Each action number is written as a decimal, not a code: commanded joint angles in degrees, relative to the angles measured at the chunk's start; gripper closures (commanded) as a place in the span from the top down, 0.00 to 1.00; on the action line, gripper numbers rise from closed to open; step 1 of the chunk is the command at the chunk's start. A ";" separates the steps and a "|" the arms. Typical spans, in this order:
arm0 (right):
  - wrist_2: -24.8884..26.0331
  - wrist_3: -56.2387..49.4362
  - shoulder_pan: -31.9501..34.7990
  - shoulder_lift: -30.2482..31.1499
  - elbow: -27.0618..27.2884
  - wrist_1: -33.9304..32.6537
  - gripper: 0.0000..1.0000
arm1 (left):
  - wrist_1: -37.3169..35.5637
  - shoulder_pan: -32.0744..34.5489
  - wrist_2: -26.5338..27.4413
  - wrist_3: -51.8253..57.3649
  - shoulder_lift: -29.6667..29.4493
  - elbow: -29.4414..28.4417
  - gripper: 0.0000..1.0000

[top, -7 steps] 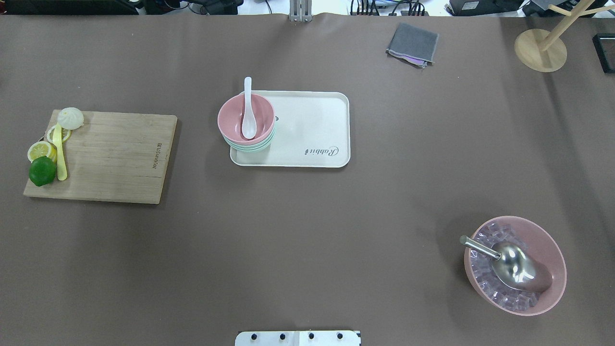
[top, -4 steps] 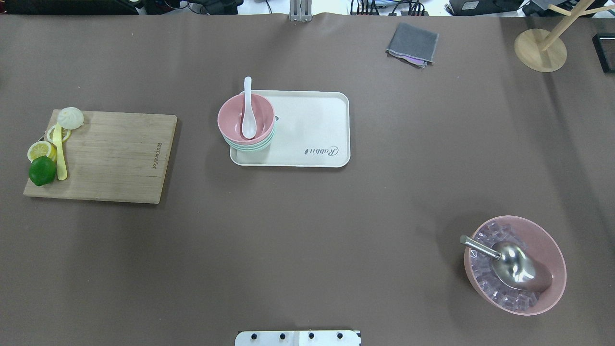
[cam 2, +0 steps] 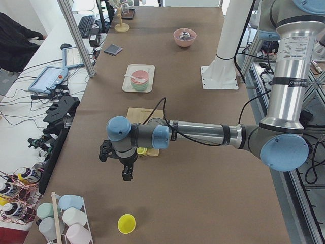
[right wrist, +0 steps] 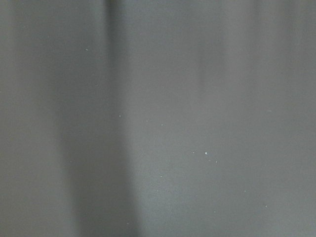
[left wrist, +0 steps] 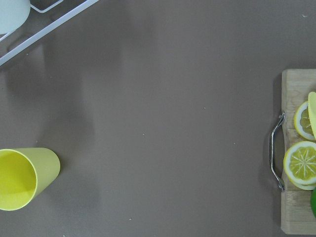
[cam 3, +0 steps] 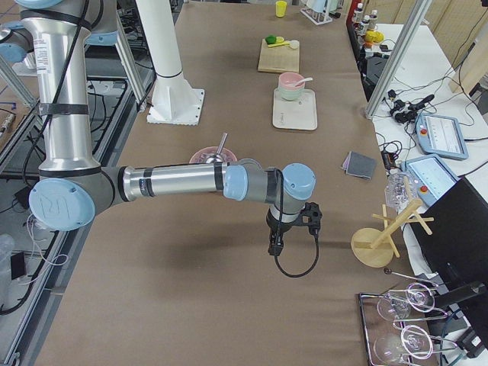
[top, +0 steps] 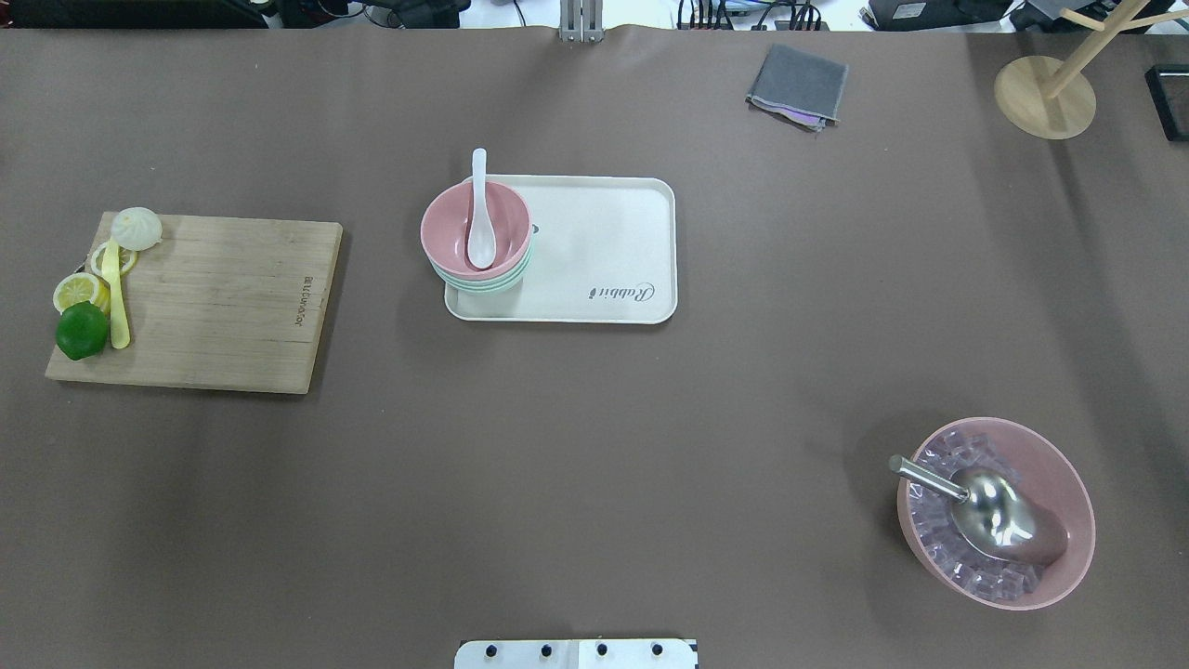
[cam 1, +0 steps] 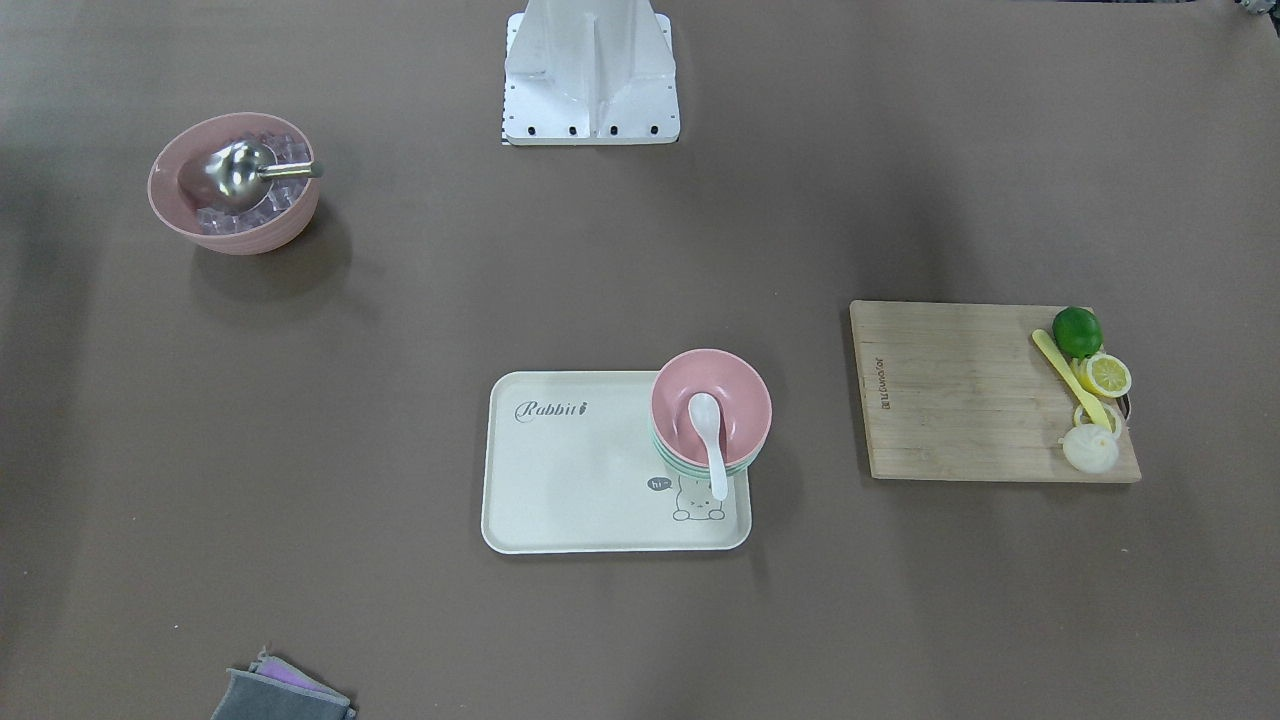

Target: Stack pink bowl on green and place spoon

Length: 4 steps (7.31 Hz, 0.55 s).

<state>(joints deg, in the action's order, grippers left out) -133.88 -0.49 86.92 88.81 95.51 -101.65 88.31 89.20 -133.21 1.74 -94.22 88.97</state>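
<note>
The pink bowl (top: 448, 232) nests on the green bowl (top: 488, 285), its rim propping the spoon (top: 480, 232), so the task seems finished; whether the left gripper (cam 2: 125, 174) or the right gripper (cam 3: 274, 247) is open, I cannot tell.

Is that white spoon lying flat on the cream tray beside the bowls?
No, the white spoon sits inside the pink bowl, its handle leaning over the rim, not flat on the tray.
</note>
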 commanded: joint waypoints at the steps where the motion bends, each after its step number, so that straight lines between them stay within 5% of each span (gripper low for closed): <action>1: -0.76 -0.04 0.01 0.48 -0.07 0.40 1.00 | 0.11 0.10 -1.51 -0.07 0.26 0.94 0.99; 4: -0.77 0.05 0.01 0.48 0.02 0.40 1.00 | 0.02 0.19 -4.77 -0.07 0.26 0.51 0.99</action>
<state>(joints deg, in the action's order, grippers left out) -134.63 -0.48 86.92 89.30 95.46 -101.26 88.34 89.42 -137.58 1.60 -93.97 89.69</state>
